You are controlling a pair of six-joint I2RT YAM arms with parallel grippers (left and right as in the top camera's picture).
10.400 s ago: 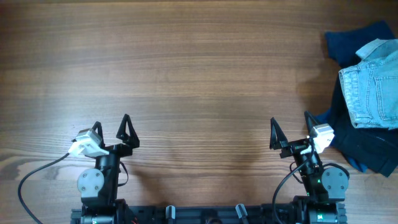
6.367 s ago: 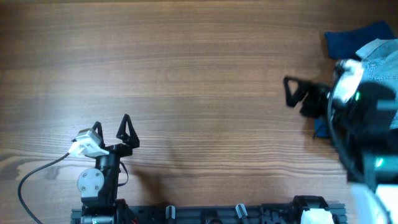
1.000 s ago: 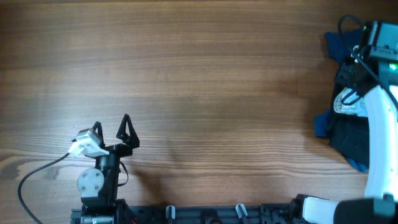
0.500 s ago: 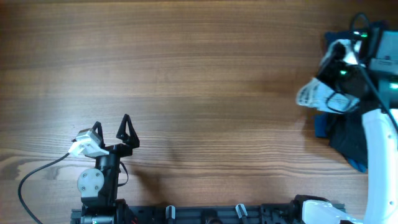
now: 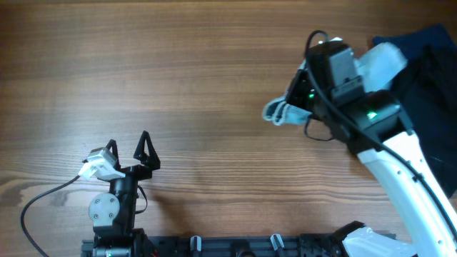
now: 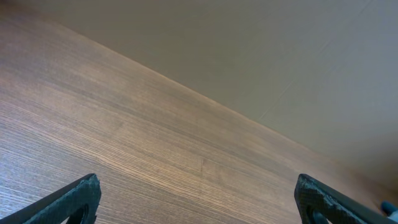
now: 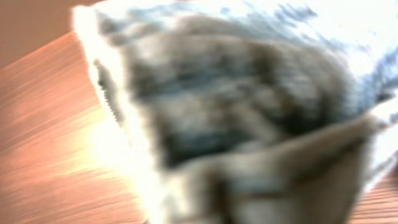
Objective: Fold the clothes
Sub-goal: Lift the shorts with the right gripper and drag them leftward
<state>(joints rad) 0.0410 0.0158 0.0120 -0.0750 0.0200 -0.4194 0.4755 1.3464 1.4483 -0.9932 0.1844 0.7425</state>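
The right arm (image 5: 400, 157) reaches from the near right corner out over the middle-right of the counter (image 5: 178, 64). Its right fingers (image 5: 292, 106) are pinched close together, and a pale, faded bunch of the denim shorts (image 5: 275, 112) hangs from their tips, above the bare wood and left of the dark fabric pile (image 5: 432, 71) at the far right edge. From above, a small crumpled loop of the denim shows left of the arm's black head, and more of it to the right; how much more trails under the arm I cannot tell. In the right wrist view the denim shorts (image 7: 236, 112) fill nearly the whole frame, badly blurred, a washed-out blue-grey with a pale hem along the left, and a strip of counter behind them on that side. It looks like a firm pinch on the cloth, though the blur hides the contact itself.

The left fingers (image 5: 146, 148) are splayed wide with nothing between them, low over the near left of the counter, well apart from the cloth. In the left wrist view their dark tips (image 6: 78, 196) sit at the bottom corners, with wood grain and a plain wall (image 6: 249, 50) beyond.
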